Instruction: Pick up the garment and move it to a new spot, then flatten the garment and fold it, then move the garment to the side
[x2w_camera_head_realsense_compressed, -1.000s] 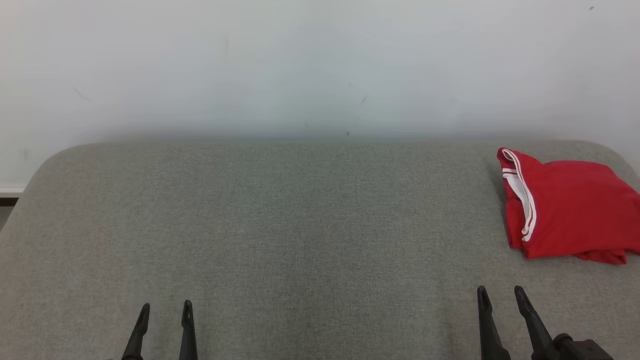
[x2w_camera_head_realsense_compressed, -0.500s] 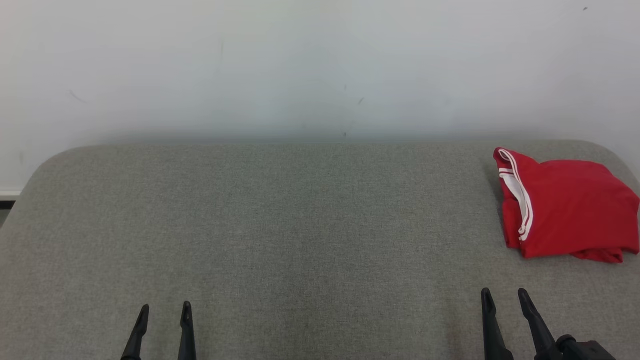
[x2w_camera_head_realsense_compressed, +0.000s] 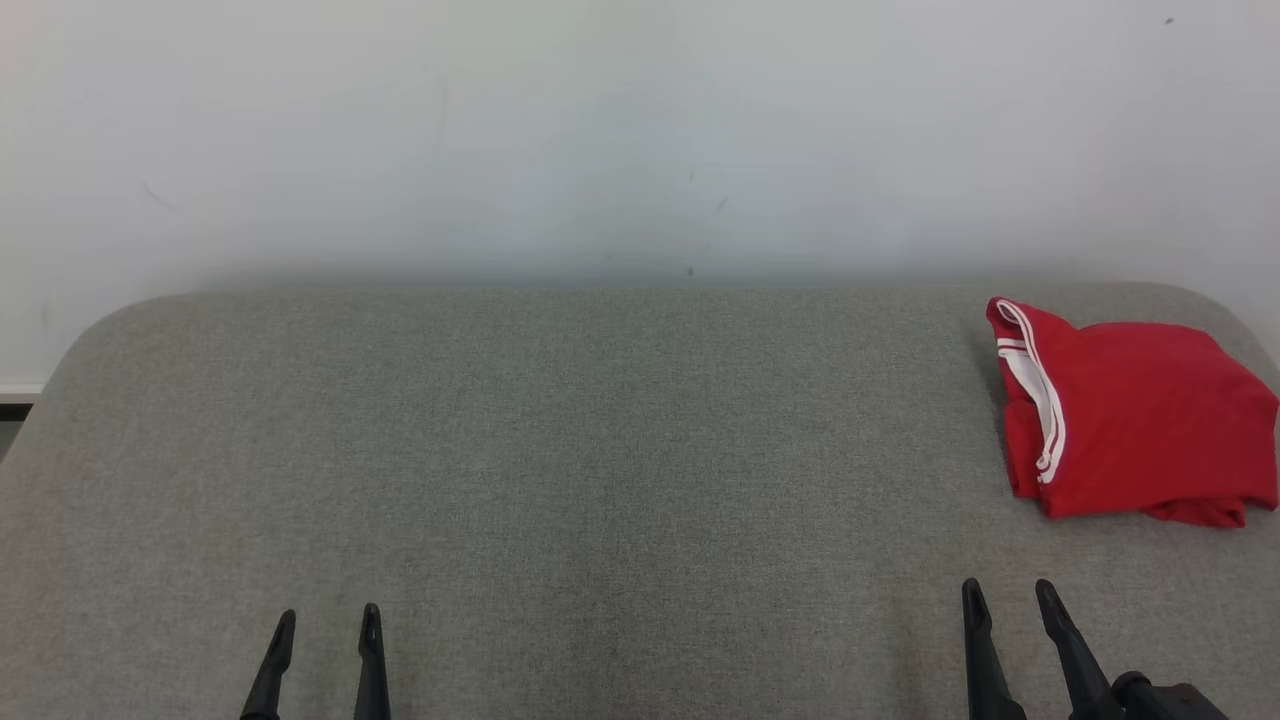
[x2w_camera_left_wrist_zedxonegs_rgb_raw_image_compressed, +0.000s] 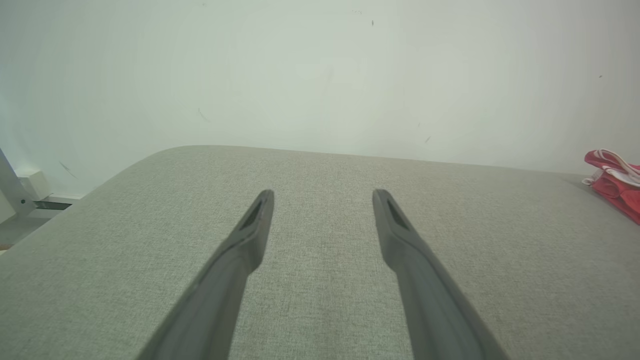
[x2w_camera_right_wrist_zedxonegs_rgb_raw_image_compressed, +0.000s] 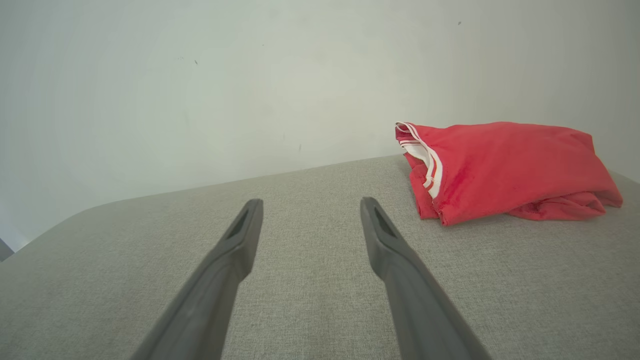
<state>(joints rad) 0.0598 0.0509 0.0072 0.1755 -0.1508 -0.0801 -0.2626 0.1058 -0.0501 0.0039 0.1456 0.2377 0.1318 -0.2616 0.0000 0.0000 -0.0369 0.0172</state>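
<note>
A red garment (x2w_camera_head_realsense_compressed: 1140, 420) with white trim lies folded in a bundle at the far right of the grey padded surface (x2w_camera_head_realsense_compressed: 600, 450). The right wrist view shows the garment (x2w_camera_right_wrist_zedxonegs_rgb_raw_image_compressed: 505, 167) ahead and to the right of my fingers. Its edge (x2w_camera_left_wrist_zedxonegs_rgb_raw_image_compressed: 615, 180) pokes in at the right of the left wrist view. My left gripper (x2w_camera_head_realsense_compressed: 327, 618) sits open at the lower left with nothing between its fingers. My right gripper (x2w_camera_head_realsense_compressed: 1008, 591) is open and empty at the lower right, a short way in front of the garment. Both fingertip pairs (x2w_camera_left_wrist_zedxonegs_rgb_raw_image_compressed: 322, 196) (x2w_camera_right_wrist_zedxonegs_rgb_raw_image_compressed: 310, 204) hover over bare fabric.
A pale wall (x2w_camera_head_realsense_compressed: 640, 130) rises right behind the padded surface. The surface has rounded far corners and its left edge (x2w_camera_head_realsense_compressed: 40, 400) drops off towards a floor strip. A pale metal frame piece (x2w_camera_left_wrist_zedxonegs_rgb_raw_image_compressed: 15, 192) stands beyond the left edge.
The whole head picture shifted slightly left between the oldest frame and now, which is camera motion. Both grippers stay open and the garment lies where it was.
</note>
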